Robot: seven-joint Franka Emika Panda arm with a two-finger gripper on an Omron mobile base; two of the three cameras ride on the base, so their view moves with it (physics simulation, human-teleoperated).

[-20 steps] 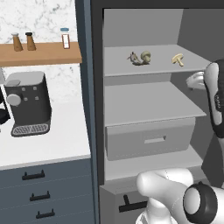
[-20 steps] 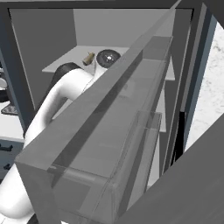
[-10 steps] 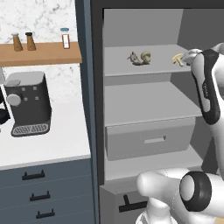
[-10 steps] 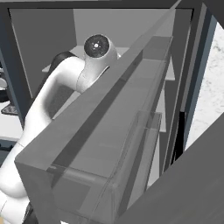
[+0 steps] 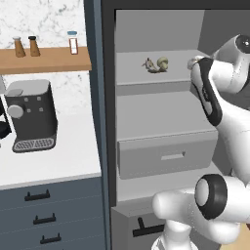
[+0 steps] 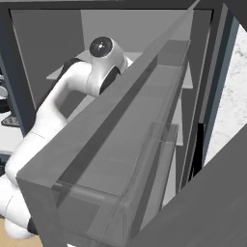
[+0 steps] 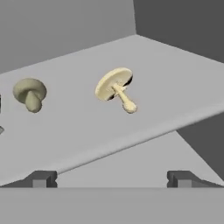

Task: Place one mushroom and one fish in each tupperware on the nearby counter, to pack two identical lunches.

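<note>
My gripper (image 7: 111,179) is open, with nothing between its two fingertips (image 7: 41,178), and it faces the top shelf (image 7: 166,83) of the open fridge. A tan mushroom (image 7: 116,87) lies on its side straight ahead on that shelf. A second, rounder mushroom (image 7: 29,94) rests further left. In the left base view, a grey fish (image 5: 149,65) lies beside the round mushroom (image 5: 162,62); my arm (image 5: 211,95) stands at the shelf's right end, partly covering the other mushroom (image 5: 192,62). The white counter (image 5: 53,163) is at the left. The tupperware is out of view.
A black coffee machine (image 5: 33,117) stands on the counter, under a wooden wall shelf (image 5: 46,59) holding shakers. Below the top shelf sit a second fridge shelf (image 5: 156,114) and a grey drawer (image 5: 166,156). The open fridge door (image 6: 144,144) stands close at my right.
My arm has swung up and in toward the top shelf. The hand now stands level with it and covers part of the right mushroom in the left base view. The food has not moved.
</note>
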